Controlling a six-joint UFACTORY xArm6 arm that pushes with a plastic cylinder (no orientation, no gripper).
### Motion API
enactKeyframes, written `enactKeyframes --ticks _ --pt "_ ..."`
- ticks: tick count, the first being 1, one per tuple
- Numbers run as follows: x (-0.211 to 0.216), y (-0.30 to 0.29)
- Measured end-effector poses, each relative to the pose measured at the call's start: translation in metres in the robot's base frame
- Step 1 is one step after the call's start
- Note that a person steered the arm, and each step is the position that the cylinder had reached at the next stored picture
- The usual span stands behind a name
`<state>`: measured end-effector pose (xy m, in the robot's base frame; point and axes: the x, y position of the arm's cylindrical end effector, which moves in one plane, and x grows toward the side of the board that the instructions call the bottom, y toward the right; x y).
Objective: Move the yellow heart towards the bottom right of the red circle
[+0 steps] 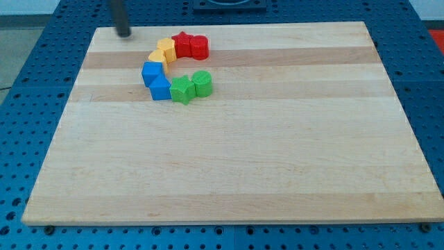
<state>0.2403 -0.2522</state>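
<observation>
The blocks lie in a C-shaped arc at the board's upper left. The red circle (200, 46) is the arc's upper right end, touching a red star (182, 43). Two yellow blocks follow to the left, one (166, 47) against the star and one (157, 58) below it; I cannot tell which of them is the heart. My tip (123, 33) is moving near the board's top left edge, up and to the left of the yellow blocks and clear of all of them.
Two blue blocks (152, 72) (160, 88) continue the arc downward. A green star (182, 90) and a green circle (202, 82) close its lower end. The wooden board (243, 160) lies on a blue perforated table.
</observation>
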Motion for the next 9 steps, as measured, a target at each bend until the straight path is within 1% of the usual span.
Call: enactKeyframes --ticks 1,2,4,5,6,7,9 --pt "0.078 0.009" --pt "0.094 0.042" --pt "0.060 0.063" --pt "0.057 0.079" --pt "0.067 0.077" --pt "0.088 0.081" --pt "0.087 0.135"
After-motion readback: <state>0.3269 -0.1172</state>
